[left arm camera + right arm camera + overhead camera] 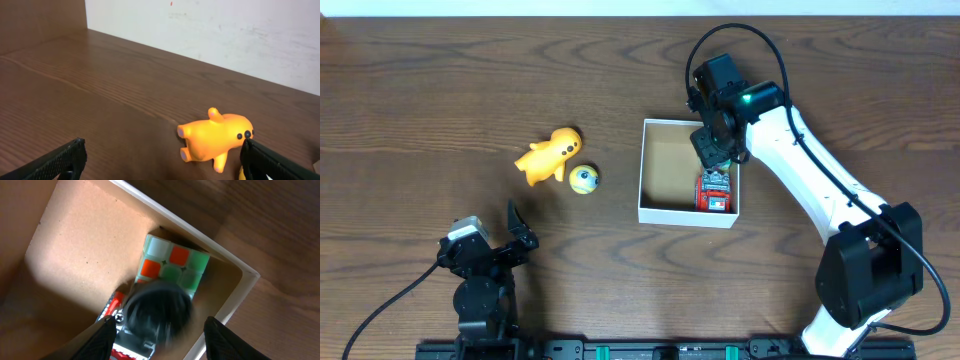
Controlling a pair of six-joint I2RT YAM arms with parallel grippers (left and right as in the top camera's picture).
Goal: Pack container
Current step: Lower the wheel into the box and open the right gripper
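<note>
Left gripper is parked near the front left edge of the table, fingers spread wide, nothing between them. Its wrist view looks straight at the orange animal toy, which lies on its side on the bare wood. The small yellow ball with an eye is just beside that toy, on its right. Both are well apart from the container.

The container sits right of centre, open top up. The right side of its cardboard floor is occupied and the left side is bare. A red toy car lies against the right wall, and a puzzle cube is tucked into the corner beside it.

Right gripper hangs over that same right side, fingers apart and pinching nothing. A dark round blurred thing shows between them, over the car. Can't tell what it is.

Step, my read: a drop into the box on the right, packing partly done, two toys outstanding.

Next: right arm needs to lift clear of the walls. The left arm is better placed for the orange toy. It's rounded, so grip across the body, then place it on the bare left side.
</note>
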